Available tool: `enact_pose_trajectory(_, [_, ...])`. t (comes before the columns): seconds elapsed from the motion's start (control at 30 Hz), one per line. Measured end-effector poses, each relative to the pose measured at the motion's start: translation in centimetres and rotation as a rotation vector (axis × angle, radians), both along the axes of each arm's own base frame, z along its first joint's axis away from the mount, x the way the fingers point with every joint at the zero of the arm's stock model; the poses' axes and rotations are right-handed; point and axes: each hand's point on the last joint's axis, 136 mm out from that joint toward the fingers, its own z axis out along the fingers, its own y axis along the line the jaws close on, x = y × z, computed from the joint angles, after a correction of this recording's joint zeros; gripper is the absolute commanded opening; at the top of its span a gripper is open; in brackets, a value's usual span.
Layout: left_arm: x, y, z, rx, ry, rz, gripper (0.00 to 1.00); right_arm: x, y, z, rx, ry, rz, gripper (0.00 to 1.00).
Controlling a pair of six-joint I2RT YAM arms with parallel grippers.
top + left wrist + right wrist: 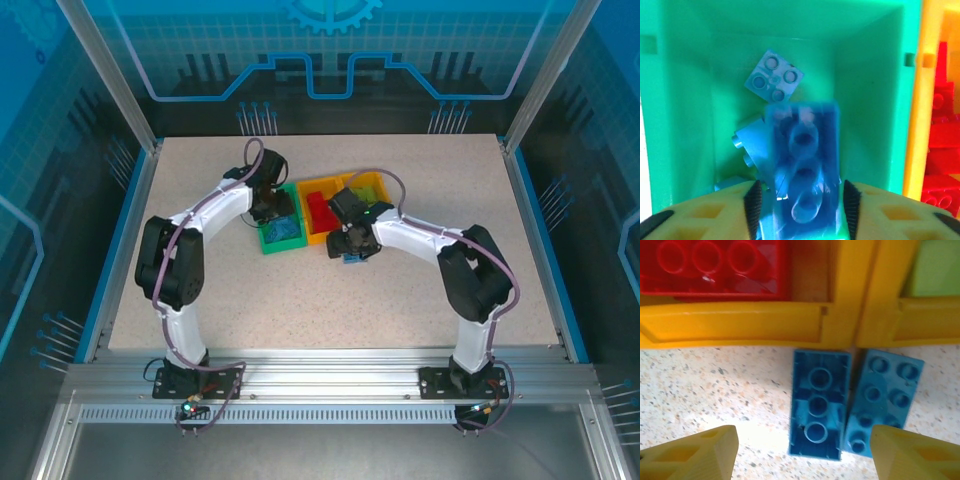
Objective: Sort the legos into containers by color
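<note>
Left gripper [800,195]: I can't tell if it grips the blue rectangular plastic brick [802,150] between its fingers.
Brick axis: along the fingers, hollow underside showing.

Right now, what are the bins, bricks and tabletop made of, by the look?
Green bin and orange bin: moulded plastic, glossy, walls look slightly translucent. Blue bricks: hard plastic, shiny, moulded studs and tubes. Tabletop: speckled matt surface, maybe laminate or stone-look composite; can't tell which.
</note>
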Motion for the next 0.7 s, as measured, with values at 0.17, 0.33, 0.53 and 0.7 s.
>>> enact_pose_trajectory(0.17, [0.4,0.2,0.3,-0.018,-0.015,0.007,0.8,0.5,0.5,-0.8,-0.027,0.008,0.02,0.66])
enact_pose_trajectory(0.33, [-0.5,0.4,1.3,-0.031,-0.037,0.008,0.99,0.5,0.2,-1.3,-0.057,0.027,0.028,0.65])
enact_pose_trajectory(0.53, [-2.6,0.9,3.2,-0.06,-0.082,0.023,0.99,0.7,0.2,-1.9,-0.085,0.041,0.048,0.55])
enact_pose_trajectory(0.7, [-4.1,1.3,4.8,-0.074,-0.122,0.025,0.99,0.6,0.7,-1.9,-0.106,0.04,0.074,0.51])
